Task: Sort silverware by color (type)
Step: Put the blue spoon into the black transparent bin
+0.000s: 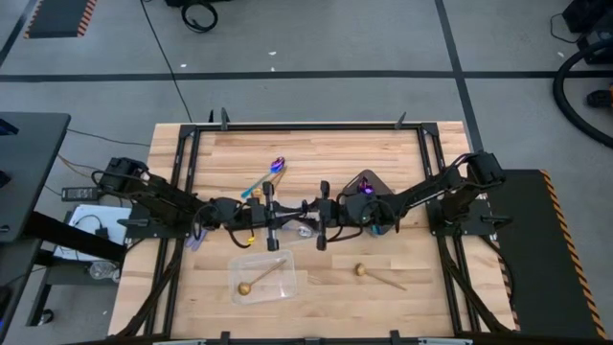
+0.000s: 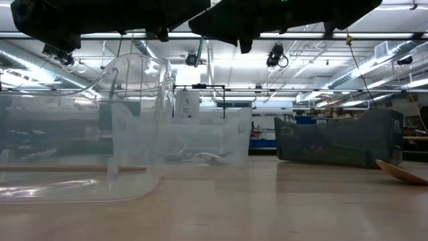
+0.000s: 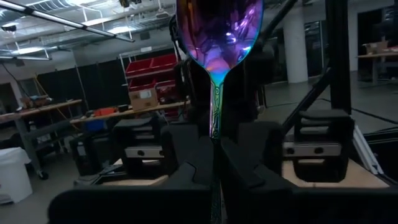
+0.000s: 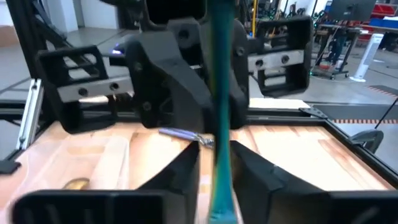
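Both arms meet nose to nose over the middle of the wooden table [image 1: 383, 144]. The left gripper [image 3: 216, 155] is clamped on the slim stem of an iridescent purple-blue metal spoon [image 3: 219, 37], bowl pointing straight up. In the right wrist view a teal-tinted handle [image 4: 221, 93] runs between the right gripper [image 4: 214, 165] fingers; the fingers sit just beside it, but whether they press on it cannot be told.

On the table beyond the arms lies a second purple-blue spoon [image 1: 277, 165] with a teal handle [image 1: 257, 185]. Nearer the front edge, a gold spoon [image 1: 245, 287] rests inside a clear plastic tray [image 1: 297, 283]; another gold spoon [image 1: 361, 270] lies on bare wood to its right. A dark grey tray [image 1: 367, 178] sits under the right arm.
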Tool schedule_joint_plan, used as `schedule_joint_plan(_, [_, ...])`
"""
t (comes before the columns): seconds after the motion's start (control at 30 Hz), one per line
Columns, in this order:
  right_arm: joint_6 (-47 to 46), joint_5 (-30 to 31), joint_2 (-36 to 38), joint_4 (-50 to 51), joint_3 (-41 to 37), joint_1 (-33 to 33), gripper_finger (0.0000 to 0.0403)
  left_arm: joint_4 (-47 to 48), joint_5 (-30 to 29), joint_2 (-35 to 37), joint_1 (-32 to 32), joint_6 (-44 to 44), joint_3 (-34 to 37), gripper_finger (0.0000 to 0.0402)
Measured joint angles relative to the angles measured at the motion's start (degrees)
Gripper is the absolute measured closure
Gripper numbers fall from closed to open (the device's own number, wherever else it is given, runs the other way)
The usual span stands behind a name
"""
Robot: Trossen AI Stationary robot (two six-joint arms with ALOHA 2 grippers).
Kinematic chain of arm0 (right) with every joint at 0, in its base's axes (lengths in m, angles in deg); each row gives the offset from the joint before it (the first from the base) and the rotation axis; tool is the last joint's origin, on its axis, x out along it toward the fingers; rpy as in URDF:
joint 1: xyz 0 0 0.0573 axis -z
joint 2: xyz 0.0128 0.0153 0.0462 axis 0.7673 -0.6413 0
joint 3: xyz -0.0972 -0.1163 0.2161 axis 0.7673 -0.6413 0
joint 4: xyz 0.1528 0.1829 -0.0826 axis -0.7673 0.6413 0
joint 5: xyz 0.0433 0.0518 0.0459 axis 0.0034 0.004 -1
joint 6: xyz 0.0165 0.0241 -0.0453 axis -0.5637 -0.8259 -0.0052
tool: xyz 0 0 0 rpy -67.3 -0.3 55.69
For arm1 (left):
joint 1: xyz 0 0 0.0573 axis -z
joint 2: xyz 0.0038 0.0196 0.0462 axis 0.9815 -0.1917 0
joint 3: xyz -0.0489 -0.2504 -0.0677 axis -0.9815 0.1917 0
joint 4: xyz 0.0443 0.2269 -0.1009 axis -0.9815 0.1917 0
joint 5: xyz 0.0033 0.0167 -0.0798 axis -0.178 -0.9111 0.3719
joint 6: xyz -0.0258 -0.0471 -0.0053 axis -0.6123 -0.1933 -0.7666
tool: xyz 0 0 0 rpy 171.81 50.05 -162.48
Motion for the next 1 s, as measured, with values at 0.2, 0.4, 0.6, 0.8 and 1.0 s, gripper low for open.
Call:
schedule_joint_plan(0.2, [2.39, -0.01, 0.00, 0.99, 0.00, 0.00, 0.0361, 0.17, -0.21, 0.00, 0.17, -0.13, 0.00, 0.0376])
schedule_joint_plan(0.4, [0.59, -1.28, 0.00, 4.82, 0.00, 0.00, 0.0361, 4.55, -1.11, 0.04, 0.22, -0.54, -0.03, 0.0368])
schedule_joint_plan(0.6, [-1.50, -1.02, 0.45, 10.72, -0.02, 0.08, 0.0361, 10.20, -2.50, 1.38, 0.20, -4.55, 0.00, 0.0323])
schedule_joint_plan(0.8, [-2.51, -1.20, 0.59, 11.94, 0.00, 0.13, 0.0361, 15.16, -7.03, 4.48, 1.40, -5.82, 0.00, 0.0247])
schedule_joint_plan(1.0, [-5.30, -1.23, 2.51, 17.29, -0.02, 0.13, 0.0360, 25.90, -16.47, 8.05, 4.99, -7.23, -0.02, 0.0205])
